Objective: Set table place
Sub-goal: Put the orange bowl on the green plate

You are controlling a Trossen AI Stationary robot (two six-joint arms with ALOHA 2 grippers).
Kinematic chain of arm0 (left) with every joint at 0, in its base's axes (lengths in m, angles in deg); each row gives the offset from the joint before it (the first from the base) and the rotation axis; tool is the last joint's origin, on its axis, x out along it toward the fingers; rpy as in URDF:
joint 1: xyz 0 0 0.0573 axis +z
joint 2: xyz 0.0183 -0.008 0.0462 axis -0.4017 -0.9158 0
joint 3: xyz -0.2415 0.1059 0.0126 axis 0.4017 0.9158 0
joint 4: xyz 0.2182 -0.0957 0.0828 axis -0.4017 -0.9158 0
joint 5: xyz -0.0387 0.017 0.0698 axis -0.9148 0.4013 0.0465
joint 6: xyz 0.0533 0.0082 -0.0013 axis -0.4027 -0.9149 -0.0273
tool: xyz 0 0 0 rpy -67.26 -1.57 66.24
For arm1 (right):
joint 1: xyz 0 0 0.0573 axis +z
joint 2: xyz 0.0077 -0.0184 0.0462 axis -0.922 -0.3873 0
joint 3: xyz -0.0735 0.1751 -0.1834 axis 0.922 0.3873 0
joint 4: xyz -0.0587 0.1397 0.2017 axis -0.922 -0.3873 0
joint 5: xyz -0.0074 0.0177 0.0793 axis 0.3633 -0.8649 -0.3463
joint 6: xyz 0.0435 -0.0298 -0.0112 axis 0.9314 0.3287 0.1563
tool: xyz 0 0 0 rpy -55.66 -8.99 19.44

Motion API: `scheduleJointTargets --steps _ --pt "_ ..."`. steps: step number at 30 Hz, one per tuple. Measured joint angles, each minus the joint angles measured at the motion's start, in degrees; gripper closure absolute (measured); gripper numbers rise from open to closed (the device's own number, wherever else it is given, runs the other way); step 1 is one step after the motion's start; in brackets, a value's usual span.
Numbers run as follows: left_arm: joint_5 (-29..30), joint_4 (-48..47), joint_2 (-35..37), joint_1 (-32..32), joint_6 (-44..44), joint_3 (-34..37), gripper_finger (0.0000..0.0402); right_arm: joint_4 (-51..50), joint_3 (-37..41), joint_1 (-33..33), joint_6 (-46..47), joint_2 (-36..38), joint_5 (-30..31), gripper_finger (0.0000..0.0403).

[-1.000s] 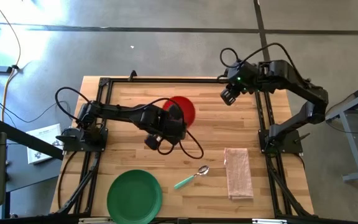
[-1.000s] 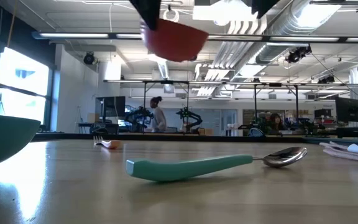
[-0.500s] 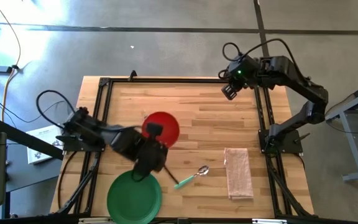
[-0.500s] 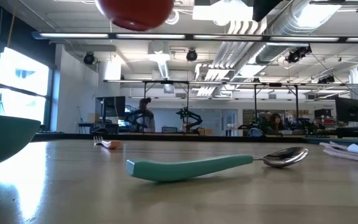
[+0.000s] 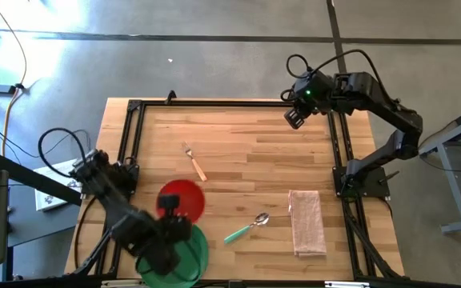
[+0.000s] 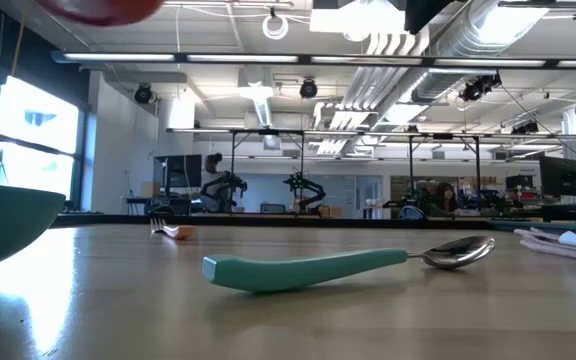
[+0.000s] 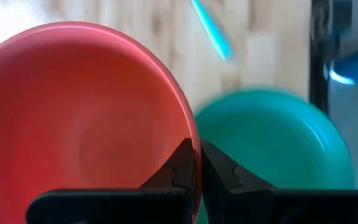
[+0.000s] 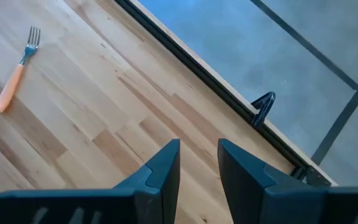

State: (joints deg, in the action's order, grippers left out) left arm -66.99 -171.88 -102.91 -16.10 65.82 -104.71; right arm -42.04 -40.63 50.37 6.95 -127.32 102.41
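From the high view I see my left gripper (image 5: 172, 214) at about 7 o'clock on the table (image 5: 246, 128), its jaws grasping the rim of the red bowl (image 5: 182, 198), which sits over the upper edge of the green plate (image 5: 192, 254). My left wrist view shows what the high view cannot: both dark fingers (image 7: 180, 169) pinch the bowl's (image 7: 79, 118) rim, with the plate (image 7: 272, 143) just beyond it and the teal spoon handle (image 7: 211, 28) farther off. In the low view only a sliver of the bowl (image 6: 103, 9) shows at the top, clear of the table, while the plate's rim (image 6: 8, 225) fills the 9 o'clock edge.

The spoon (image 5: 246, 227) lies near 6 o'clock of the table's centre, the napkin (image 5: 306, 222) at about 4 o'clock, and the fork (image 5: 193, 162) left of centre, all well apart. The low view puts the spoon (image 6: 338, 264) in front and the fork (image 6: 171, 230) far back.

My right gripper (image 5: 294, 118) waits above the far right corner at 1 o'clock; its wrist view shows the jaws released, a gap between the fingers (image 8: 160, 168), with the fork (image 8: 14, 71) in sight.

I can read no writing anywhere. The table is light wood planks in a black rail frame on a grey concrete floor. Behind it is an open workshop with ceiling ducts, other rigs and a person (image 6: 211, 180) in the distance.
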Motion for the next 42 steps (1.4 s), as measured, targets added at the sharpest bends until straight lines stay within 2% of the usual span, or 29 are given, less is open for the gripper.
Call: scheduleJointTargets --steps 6,13,22,29,35,42 --pt "-8.87 0.7 -1.25 -9.16 13.59 6.38 0.0401 0.02 0.0 0.0 2.97 0.0 -0.87 0.0304" --pt "-8.22 14.19 -1.45 -15.64 19.46 10.81 0.0401 0.02 0.0 0.0 4.98 0.0 -1.2 0.0304" --pt "-5.42 31.49 -1.42 -15.36 17.68 22.37 0.0401 0.02 0.02 0.0 6.24 0.0 -1.42 0.0304" --pt "-5.19 40.02 -1.42 -14.52 15.83 29.7 0.0401 0.02 0.02 0.13 5.95 0.0 -1.55 0.0304" --pt "-4.99 45.69 -1.4 -14.17 14.49 32.95 0.0401 0.02 0.02 0.13 5.85 0.0 -1.6 0.0304" --pt "-4.38 46.93 -1.37 -14.17 14.5 33.84 0.0401 0.02 0.02 0.13 5.78 0.0 -1.61 0.0304"
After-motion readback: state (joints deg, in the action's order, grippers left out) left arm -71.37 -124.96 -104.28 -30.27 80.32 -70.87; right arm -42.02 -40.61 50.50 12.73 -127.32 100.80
